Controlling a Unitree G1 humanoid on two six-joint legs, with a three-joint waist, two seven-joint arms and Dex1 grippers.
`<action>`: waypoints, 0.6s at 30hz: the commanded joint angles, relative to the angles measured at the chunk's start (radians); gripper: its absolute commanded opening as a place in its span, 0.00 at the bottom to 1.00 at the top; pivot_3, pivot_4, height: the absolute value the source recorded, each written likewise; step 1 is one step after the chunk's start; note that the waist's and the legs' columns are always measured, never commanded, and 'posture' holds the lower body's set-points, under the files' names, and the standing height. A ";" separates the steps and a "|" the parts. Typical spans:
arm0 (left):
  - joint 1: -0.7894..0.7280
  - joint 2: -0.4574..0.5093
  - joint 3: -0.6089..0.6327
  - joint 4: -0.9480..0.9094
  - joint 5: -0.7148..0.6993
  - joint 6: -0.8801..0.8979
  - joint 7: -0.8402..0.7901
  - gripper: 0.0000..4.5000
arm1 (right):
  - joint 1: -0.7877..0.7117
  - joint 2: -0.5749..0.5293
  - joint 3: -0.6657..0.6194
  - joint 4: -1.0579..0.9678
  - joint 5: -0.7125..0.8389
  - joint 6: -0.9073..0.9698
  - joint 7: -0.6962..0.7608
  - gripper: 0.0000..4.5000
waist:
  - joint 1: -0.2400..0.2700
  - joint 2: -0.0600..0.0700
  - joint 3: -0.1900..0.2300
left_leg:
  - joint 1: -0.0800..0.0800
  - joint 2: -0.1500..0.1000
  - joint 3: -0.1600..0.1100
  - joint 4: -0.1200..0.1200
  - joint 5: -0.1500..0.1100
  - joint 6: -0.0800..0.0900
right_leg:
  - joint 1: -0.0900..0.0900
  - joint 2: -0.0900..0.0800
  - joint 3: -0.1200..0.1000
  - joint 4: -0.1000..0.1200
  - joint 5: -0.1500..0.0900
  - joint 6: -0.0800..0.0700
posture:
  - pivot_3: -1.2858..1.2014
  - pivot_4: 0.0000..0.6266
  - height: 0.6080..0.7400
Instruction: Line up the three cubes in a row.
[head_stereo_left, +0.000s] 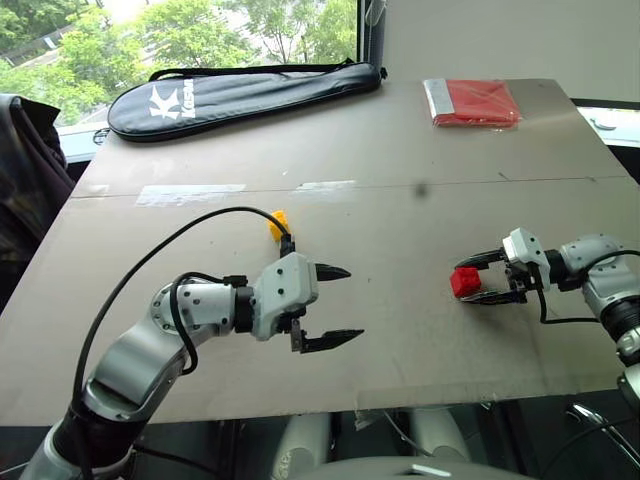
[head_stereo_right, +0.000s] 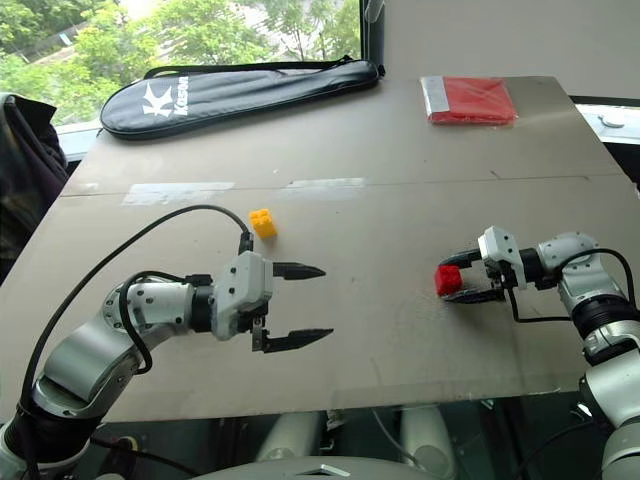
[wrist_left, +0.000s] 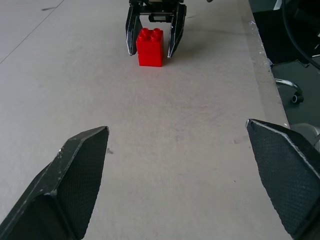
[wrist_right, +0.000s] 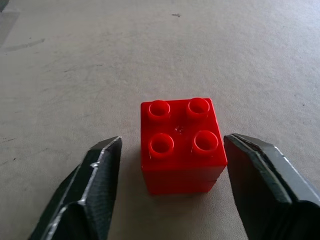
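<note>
Right gripper (wrist_right: 170, 165) parted around red brick (wrist_right: 181, 145), small gaps; left gripper (head_stereo_left: 340, 306) wide, empty

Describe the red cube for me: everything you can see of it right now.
The red cube is a small, glossy plastic building brick with four round, hollow studs on top in a two-by-two pattern. It stands upright, studs up, on the bare grey-brown tabletop toward the robot's right. The right gripper straddles it with its two black fingers on either side, open: a clear gap shows at one finger, while the other looks close to the brick's side. Nothing else touches it, and it looks undamaged.
</note>
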 joint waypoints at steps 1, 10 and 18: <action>0.009 -0.001 0.028 -0.019 0.001 -0.026 0.000 1.00 | -0.019 -0.003 -0.034 0.010 0.015 -0.059 0.052 0.99 | 0.000 0.000 0.000 | 0.000 0.000 0.000 0.000 0.000 0.000 | 0.000 0.000 0.000 0.000 0.000 0.000 | 0.52 0.24 0.65; 0.243 -0.080 0.145 -0.105 -0.005 -0.043 0.147 1.00 | 0.014 -0.030 -0.169 -0.099 0.085 -0.021 0.052 0.99 | -0.002 0.001 0.000 | 0.000 0.001 0.000 0.000 0.000 0.000 | 0.000 -0.001 0.001 0.000 0.001 0.001 | 0.52 0.24 0.65; 0.775 -0.376 0.374 -0.174 0.138 -0.291 0.374 1.00 | 0.246 -0.051 -0.450 -0.486 0.250 0.352 0.033 0.99 | 0.024 0.000 0.000 | -0.003 0.001 -0.001 -0.001 -0.001 0.000 | -0.002 -0.005 0.002 -0.001 -0.001 -0.002 | 0.52 0.24 0.65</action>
